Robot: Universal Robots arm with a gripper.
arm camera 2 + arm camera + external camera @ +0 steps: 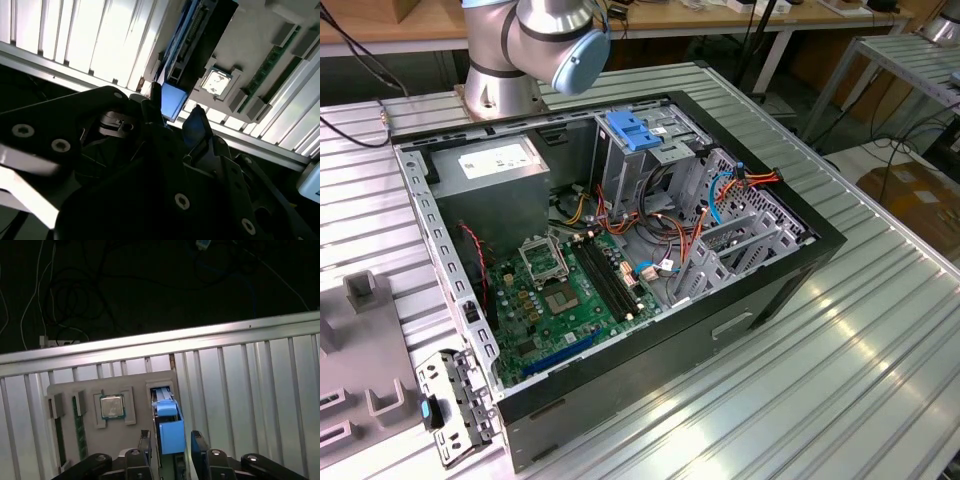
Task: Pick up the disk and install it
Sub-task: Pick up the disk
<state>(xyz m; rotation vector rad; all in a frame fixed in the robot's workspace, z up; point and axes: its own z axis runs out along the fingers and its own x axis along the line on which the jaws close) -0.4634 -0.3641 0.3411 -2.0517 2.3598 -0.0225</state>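
fingers spread astride the disk, slotted in grey tray

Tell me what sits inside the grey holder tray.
The disk stands on edge in one slot, its lower part hidden, between the fingers of the open pincer. A processor chip lies in a square recess, a green memory stick in a narrow slot.

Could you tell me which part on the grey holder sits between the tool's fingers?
The disk, blue-railed and standing in its slot, within the open tool; the processor chip and memory sticks lie off to one side.
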